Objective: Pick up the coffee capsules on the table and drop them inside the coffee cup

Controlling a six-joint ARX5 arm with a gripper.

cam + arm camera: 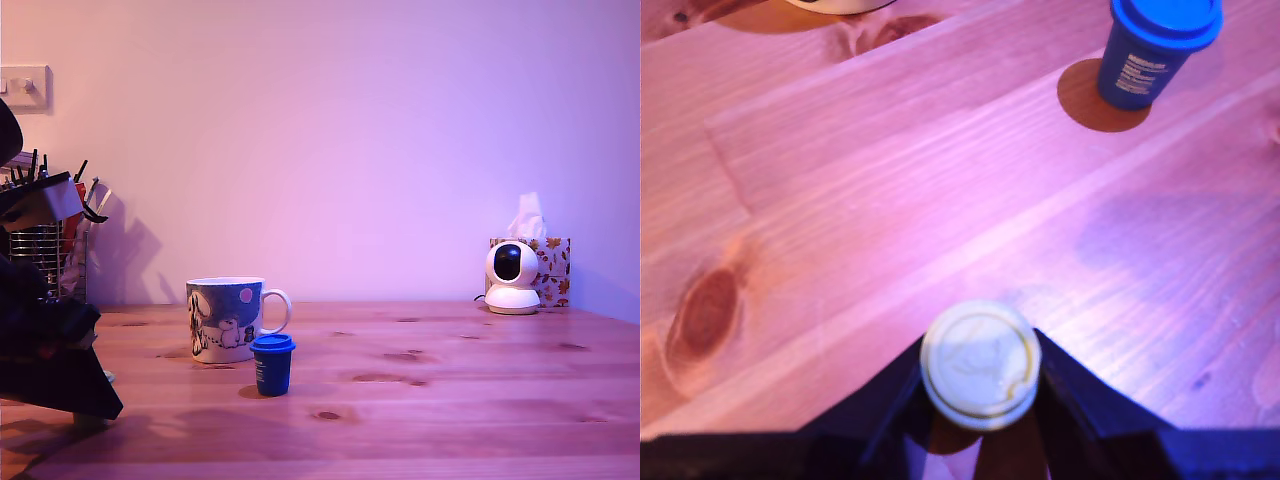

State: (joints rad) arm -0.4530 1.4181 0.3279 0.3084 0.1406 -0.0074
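In the wrist view a coffee capsule (981, 365) shows its pale, olive-tinged round top between the two dark fingers (1080, 400) of my gripper (981, 372), which press against both its sides. A dark blue capsule (1156, 50) stands upright on the reddish-brown table (890, 200), well ahead of the gripper. In the exterior view this blue capsule (272, 364) is just in front of the white printed coffee cup (226, 319), slightly toward its handle. My dark arm (50, 370) fills the exterior view's left edge, and the held capsule cannot be made out there. Only the cup's base edge (840, 5) shows in the wrist view.
A wire-mesh pen holder (45, 255) stands behind the arm at the exterior view's left. A white dome camera (512, 278) and a tissue box (552, 268) sit at the back right. The wall has a switch plate (25, 88).
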